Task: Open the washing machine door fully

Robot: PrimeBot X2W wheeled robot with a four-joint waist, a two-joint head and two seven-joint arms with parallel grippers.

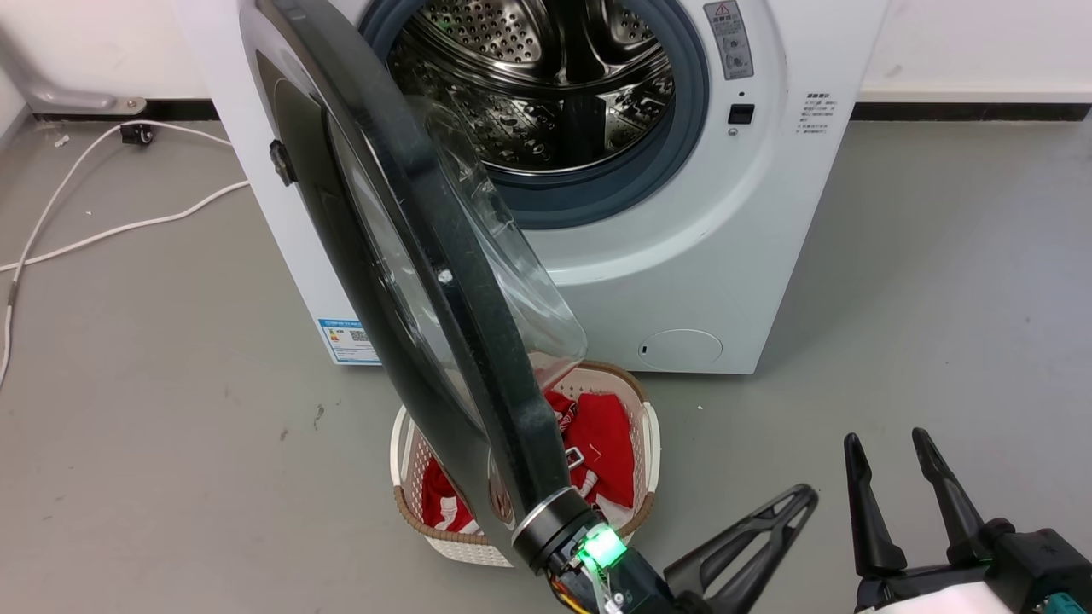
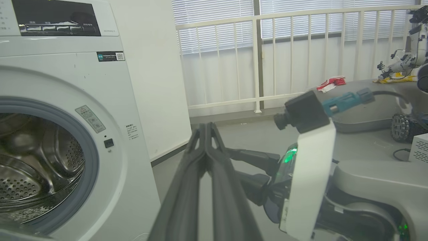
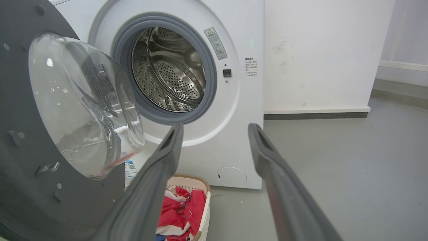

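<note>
The washing machine (image 1: 682,256) stands against the wall with its steel drum (image 1: 546,85) exposed. The washing machine door (image 1: 444,281) is swung out towards me, roughly edge-on in the head view, its clear glass bowl (image 3: 83,107) facing the drum. My left gripper (image 1: 802,499) is shut on nothing, low and just right of the door's near edge, pointing right. The left wrist view shows those fingertips (image 2: 205,126) pressed together beside the machine (image 2: 117,117). My right gripper (image 1: 887,439) is open at the lower right, apart from the door. In the right wrist view it (image 3: 215,129) faces the machine front (image 3: 244,100).
A cream laundry basket (image 1: 650,443) holding red cloth sits on the floor beneath the door's lower edge. A white cable (image 1: 85,230) trails over the grey floor to the left. A white railing (image 2: 257,60) and other equipment (image 2: 401,127) stand off to the machine's right.
</note>
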